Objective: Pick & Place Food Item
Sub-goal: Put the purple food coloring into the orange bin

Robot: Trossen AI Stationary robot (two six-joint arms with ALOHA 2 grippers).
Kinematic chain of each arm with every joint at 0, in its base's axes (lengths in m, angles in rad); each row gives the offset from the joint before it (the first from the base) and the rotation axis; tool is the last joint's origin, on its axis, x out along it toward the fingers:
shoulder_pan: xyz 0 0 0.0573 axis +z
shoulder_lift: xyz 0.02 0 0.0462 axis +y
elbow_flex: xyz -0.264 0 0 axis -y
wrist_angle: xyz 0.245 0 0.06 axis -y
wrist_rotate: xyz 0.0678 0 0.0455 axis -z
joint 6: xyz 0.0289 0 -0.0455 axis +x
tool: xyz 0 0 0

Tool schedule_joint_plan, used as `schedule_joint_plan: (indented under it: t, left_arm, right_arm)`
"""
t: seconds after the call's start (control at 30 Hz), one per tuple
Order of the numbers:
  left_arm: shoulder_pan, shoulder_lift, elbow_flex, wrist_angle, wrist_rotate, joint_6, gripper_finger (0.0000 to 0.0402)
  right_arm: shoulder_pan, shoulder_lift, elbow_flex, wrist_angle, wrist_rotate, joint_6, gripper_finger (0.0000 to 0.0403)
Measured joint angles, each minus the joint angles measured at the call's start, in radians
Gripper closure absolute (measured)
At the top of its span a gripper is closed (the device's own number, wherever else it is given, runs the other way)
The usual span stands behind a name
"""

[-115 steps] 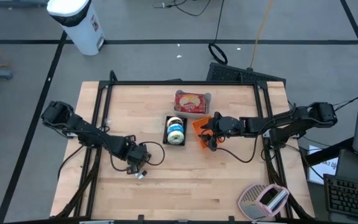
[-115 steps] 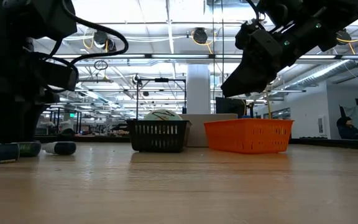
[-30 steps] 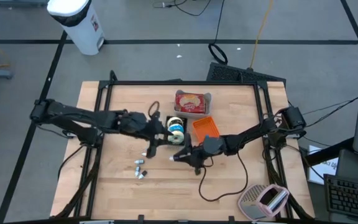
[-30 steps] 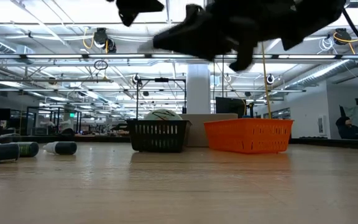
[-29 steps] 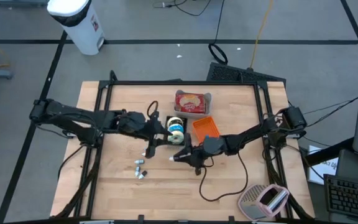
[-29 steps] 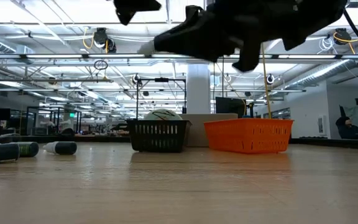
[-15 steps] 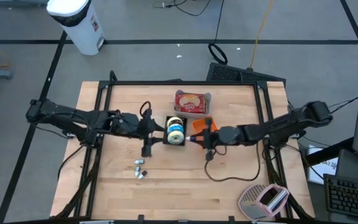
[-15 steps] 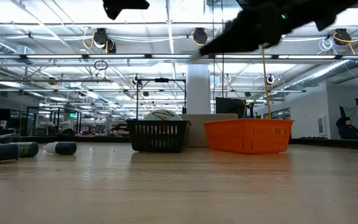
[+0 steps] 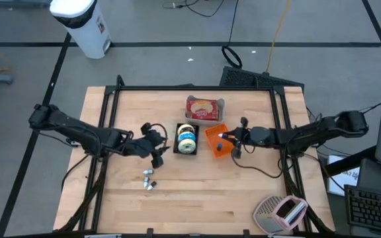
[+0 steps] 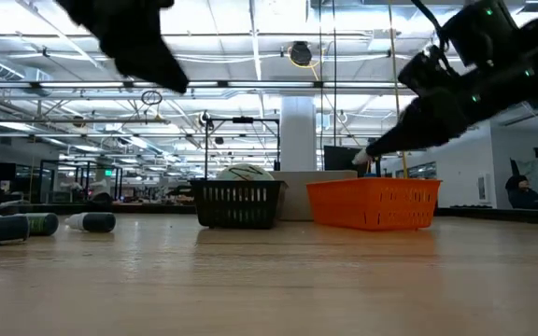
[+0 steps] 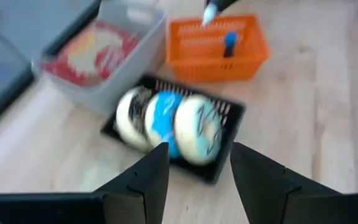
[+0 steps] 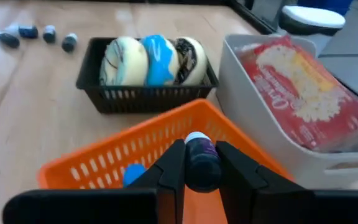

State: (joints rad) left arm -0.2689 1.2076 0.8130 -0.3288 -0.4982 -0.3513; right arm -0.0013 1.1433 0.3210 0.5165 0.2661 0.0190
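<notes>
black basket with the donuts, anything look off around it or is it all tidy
The black basket sits square, its three donuts standing on edge in a neat row. The only untidy thing is a few small tubes lying loose on the table, apart from both baskets.

**What the views leave unclear**

The left wrist view is smeared: the black basket [image 11: 174, 134] and its three round items lose their edges. In the low view the left arm [image 10: 124, 37] is a dark blur cut by the top edge. The small items [image 9: 148, 180] on the tabletop [image 9: 243, 192] are too tiny to identify from above.
</notes>
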Motion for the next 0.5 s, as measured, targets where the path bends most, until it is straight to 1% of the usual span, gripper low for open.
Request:
schedule_joint_plan:
  t: [0.1,0.2,0.27,0.37,0.5]
  left_arm:
    - [0.0,0.006,-0.046,0.006,0.0,-0.089,0.0229]
    - [0.005,0.013,-0.077,-0.003,0.001,-0.169,0.0229]
    - [0.006,0.011,-0.083,0.009,0.0,-0.208,0.0229]
    - [0.008,0.011,-0.09,0.0,0.008,-0.238,0.0229]
    - [0.009,0.011,-0.09,0.005,0.041,-0.253,0.0229]
  right_arm:
    - [-0.015,0.003,-0.045,0.071,-0.002,0.0,0.0345]
    - [-0.02,0.004,-0.063,0.078,-0.004,-0.002,0.0342]
    - [-0.02,0.004,-0.064,0.086,-0.005,0.007,0.0334]
    - [-0.019,0.004,-0.065,0.085,-0.005,0.046,0.0307]
    - [-0.019,0.004,-0.065,0.091,-0.005,0.097,0.025]
